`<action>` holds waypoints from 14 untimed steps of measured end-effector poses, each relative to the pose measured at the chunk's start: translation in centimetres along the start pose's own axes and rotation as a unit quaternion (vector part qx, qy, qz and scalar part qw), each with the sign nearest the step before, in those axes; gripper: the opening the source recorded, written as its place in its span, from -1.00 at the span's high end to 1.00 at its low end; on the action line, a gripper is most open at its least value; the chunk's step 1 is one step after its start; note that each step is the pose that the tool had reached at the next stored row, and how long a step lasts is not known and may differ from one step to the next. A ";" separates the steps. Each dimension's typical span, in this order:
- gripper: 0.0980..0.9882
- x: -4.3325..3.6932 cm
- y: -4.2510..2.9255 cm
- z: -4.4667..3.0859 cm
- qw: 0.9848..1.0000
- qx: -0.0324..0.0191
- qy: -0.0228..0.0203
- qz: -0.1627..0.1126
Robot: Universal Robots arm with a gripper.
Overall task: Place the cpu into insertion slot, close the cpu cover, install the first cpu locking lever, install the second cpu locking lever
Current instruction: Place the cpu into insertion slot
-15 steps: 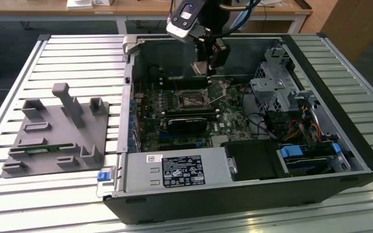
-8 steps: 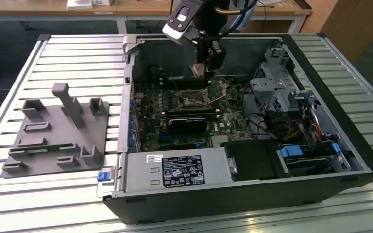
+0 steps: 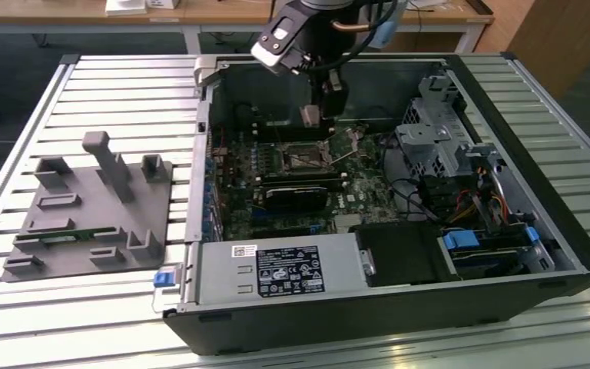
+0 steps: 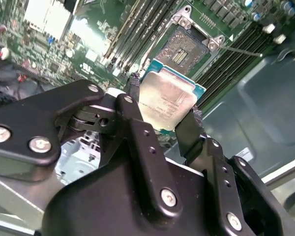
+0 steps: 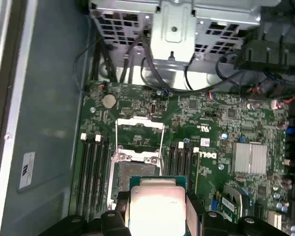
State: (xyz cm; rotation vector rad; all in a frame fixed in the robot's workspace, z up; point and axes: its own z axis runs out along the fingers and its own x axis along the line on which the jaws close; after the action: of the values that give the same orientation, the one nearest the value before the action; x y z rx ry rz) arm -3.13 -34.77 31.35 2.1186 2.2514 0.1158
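My gripper (image 4: 164, 102) is shut on the cpu (image 4: 171, 91), a flat square chip with a silver top and green rim, pinched at two opposite edges by the black fingers (image 4: 191, 129). The cpu hangs level a little above the motherboard, close to the insertion slot (image 4: 186, 47), which lies open with its dark centre bare. In the first wrist view the cpu (image 5: 157, 199) overlaps the near edge of the insertion slot (image 5: 136, 172), and the cpu cover (image 5: 140, 129) is flipped back beyond it. In the exterior view the gripper (image 3: 312, 117) hovers over the slot (image 3: 300, 158). A thin lever (image 4: 242, 51) sticks out beside the socket.
The open computer case (image 3: 541, 231) walls in the board on all sides. Long black memory slots (image 5: 94, 172) flank the socket. A black card (image 3: 297, 192), a drive cage (image 3: 433, 142) with cables and a power supply (image 3: 274, 270) sit nearby. A grey fixture (image 3: 95, 207) stands on the table at the exterior view's left.
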 end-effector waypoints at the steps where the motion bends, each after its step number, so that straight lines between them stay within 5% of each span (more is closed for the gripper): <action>1: 0.01 0.00 -0.01 0.09 1.000 0.000 -0.001 0.008; 4: 0.01 0.02 -0.04 0.46 1.000 0.000 -0.004 0.030; 7: 0.01 0.06 -0.07 0.77 0.999 -0.003 -0.014 0.030; 14: 0.01 0.35 -0.18 1.98 1.000 -0.004 -0.010 0.008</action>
State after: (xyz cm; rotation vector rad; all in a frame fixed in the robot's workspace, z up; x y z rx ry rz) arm -3.16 -34.39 29.36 2.1249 2.2205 0.1031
